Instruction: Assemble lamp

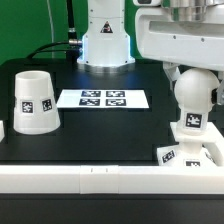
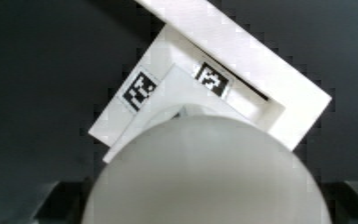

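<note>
The bulb (image 1: pixel 194 95) stands upright with its round head up and its tagged stem down on the low square base (image 1: pixel 190 153), at the exterior view's right near the front. My gripper (image 1: pixel 192 72) comes down from above, its fingers on either side of the bulb's head. In the wrist view the bulb's head (image 2: pixel 197 160) fills the lower middle between the dark fingers (image 2: pixel 55 205), and my gripper (image 2: pixel 197 208) looks shut on it. The base (image 2: pixel 274 105) lies below with its tags showing. The tapered shade (image 1: pixel 35 102) stands alone at the exterior view's left.
The marker board (image 1: pixel 103 99) lies flat in the middle of the black table. A long white rail (image 1: pixel 90 180) runs along the front edge. The robot's white pedestal (image 1: pixel 105 40) stands at the back.
</note>
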Robot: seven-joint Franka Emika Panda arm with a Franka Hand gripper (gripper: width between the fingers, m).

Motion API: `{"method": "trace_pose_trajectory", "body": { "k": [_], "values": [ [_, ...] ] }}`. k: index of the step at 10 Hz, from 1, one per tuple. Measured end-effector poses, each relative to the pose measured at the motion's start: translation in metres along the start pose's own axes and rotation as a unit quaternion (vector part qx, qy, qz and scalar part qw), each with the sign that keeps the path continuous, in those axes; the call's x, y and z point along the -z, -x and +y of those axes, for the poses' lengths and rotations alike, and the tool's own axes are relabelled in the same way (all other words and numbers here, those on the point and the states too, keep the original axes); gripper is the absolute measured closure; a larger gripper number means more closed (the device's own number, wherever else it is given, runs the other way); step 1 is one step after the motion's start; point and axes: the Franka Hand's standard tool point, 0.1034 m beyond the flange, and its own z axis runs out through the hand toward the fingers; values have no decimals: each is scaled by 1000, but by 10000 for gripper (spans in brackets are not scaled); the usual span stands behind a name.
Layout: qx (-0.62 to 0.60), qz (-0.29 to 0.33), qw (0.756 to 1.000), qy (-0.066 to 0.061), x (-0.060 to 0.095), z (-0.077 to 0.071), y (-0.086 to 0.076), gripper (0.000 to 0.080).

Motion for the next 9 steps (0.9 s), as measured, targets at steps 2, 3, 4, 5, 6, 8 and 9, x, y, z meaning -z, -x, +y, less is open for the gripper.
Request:
{"method": "trace_pose_trajectory", "body": {
  "k": [2, 3, 4, 5, 6, 8, 9],
  "values": [
    [-41, -5, 999, -1, 1, 0, 0, 221],
    [-65, -6, 998, -1, 1, 1, 0, 221],
    [-85, -7, 996, -2, 1, 0, 1, 220],
    [-100, -8, 995, -2, 2, 0, 2, 220],
    [-96, -8, 995, -2, 1, -1, 2, 220],
    [-87, -8, 996, -2, 1, -1, 3, 111],
    [-37, -13, 999, 13, 5, 3, 9, 111]
  ]
}}
